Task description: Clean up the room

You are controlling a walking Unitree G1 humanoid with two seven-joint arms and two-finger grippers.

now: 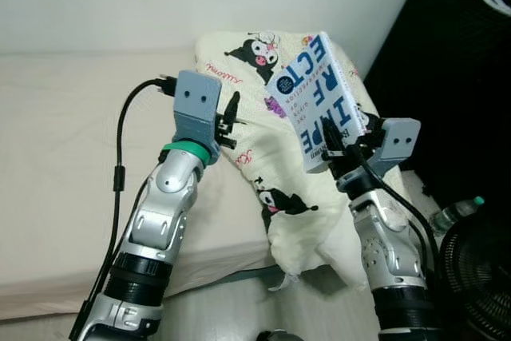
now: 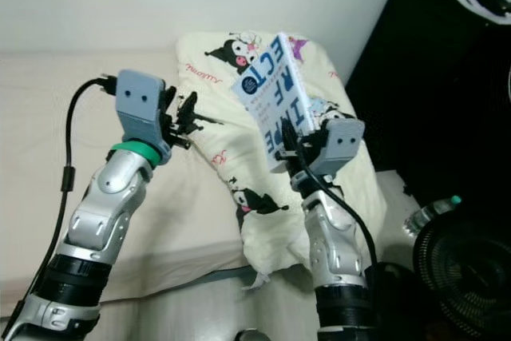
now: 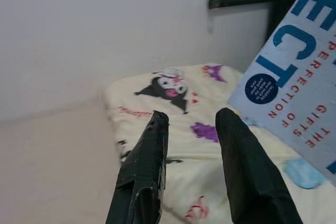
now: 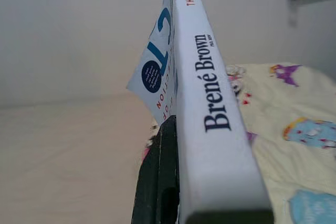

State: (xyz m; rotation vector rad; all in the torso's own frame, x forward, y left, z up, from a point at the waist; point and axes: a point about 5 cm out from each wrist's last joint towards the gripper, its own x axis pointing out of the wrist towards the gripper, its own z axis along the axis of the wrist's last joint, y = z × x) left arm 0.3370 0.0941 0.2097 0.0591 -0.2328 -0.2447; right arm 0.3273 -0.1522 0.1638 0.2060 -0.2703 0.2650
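Two silver arms rise in the left eye view, and the right gripper (image 1: 339, 149) is clamped on the lower end of a pale blue paperback book (image 1: 314, 100), holding it upright and tilted above a cream pillow (image 1: 263, 149) printed with black cartoon characters; the right forearm stands nearly vertical below it, wrist bent toward the bed. The left gripper (image 1: 232, 121) holds nothing, its fingers a modest gap apart, hovering over the left edge of the pillow with the forearm angled up from the lower left and a black cable (image 1: 121, 165) looping behind it. A beige mattress (image 1: 64, 157) stretches to the left, and a plastic bottle (image 1: 455, 213) with a teal cap stands near a black fan (image 1: 479, 277) on the right. The right eye view gives the same scene, the book (image 2: 271, 97) with its big blue letters facing the camera. Along the left wrist view, the two black fingers (image 3: 142, 171) stand apart and empty, pointing at the pillow (image 3: 173, 108), with the book's cover (image 3: 299, 72) just beside them. Along the right wrist view, the book's spine (image 4: 210, 108) reads "Brené Brown" and one black finger (image 4: 160, 177) presses flat against the cover.
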